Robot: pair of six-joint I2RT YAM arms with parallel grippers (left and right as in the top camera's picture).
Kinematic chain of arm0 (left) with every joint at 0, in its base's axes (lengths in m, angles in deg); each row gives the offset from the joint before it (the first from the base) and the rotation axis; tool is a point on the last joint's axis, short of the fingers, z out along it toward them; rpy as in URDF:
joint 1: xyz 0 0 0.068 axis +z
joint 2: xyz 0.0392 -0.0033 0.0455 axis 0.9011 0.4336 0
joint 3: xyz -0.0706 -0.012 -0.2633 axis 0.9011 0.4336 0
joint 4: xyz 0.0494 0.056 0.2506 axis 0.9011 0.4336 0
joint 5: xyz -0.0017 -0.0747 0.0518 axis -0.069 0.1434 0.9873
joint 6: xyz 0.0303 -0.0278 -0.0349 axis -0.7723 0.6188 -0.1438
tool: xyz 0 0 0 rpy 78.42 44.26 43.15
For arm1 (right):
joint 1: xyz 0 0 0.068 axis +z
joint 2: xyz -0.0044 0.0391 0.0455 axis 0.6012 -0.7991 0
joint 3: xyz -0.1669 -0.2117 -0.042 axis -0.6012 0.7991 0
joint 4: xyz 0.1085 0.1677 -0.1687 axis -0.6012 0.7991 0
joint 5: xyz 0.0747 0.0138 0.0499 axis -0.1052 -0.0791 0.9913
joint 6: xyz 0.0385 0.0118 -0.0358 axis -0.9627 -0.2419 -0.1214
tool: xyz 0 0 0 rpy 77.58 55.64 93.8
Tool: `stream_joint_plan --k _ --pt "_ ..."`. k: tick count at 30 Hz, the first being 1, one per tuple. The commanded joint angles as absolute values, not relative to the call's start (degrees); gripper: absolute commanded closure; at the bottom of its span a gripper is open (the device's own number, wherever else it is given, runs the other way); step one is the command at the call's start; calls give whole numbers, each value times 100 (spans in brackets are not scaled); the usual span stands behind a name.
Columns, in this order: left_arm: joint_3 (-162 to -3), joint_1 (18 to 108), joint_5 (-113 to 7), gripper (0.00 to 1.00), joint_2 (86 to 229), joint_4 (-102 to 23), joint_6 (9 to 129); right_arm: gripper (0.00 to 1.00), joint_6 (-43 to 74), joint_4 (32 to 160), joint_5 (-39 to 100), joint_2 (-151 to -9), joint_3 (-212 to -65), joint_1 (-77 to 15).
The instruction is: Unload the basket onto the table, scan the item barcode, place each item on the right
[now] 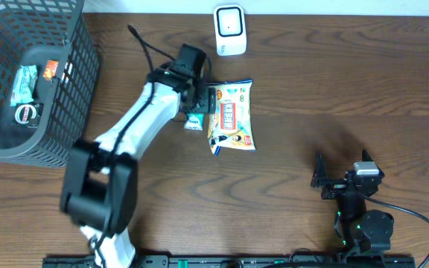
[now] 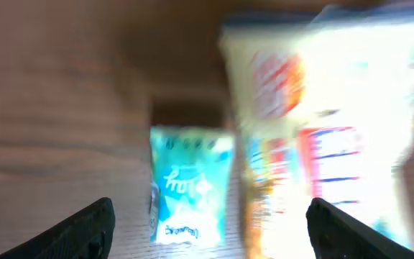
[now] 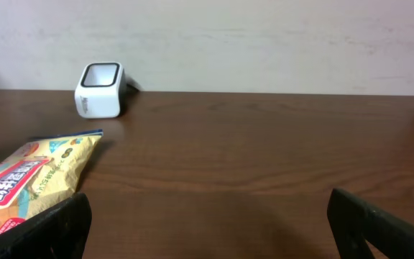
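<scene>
The left wrist view is smeared throughout: the snack bag [image 2: 329,122] on the right runs off the right and bottom edges, its print unreadable, as is the lettering on the small teal packet [image 2: 189,183] at lower centre. From overhead, the left gripper [image 1: 203,103] covers part of that packet, and the basket [image 1: 77,97] at upper left is cut by the frame, its wrappers [image 1: 24,85] too small to name.
</scene>
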State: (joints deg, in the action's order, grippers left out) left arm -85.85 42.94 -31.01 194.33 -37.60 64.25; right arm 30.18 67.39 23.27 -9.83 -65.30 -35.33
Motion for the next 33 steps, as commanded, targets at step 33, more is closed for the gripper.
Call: stream_joint_plan --k 33 --pt "-11944 8490 -1346 12 19068 -2881 6038 1 3066 6772 2323 -948 -6521 -3537"
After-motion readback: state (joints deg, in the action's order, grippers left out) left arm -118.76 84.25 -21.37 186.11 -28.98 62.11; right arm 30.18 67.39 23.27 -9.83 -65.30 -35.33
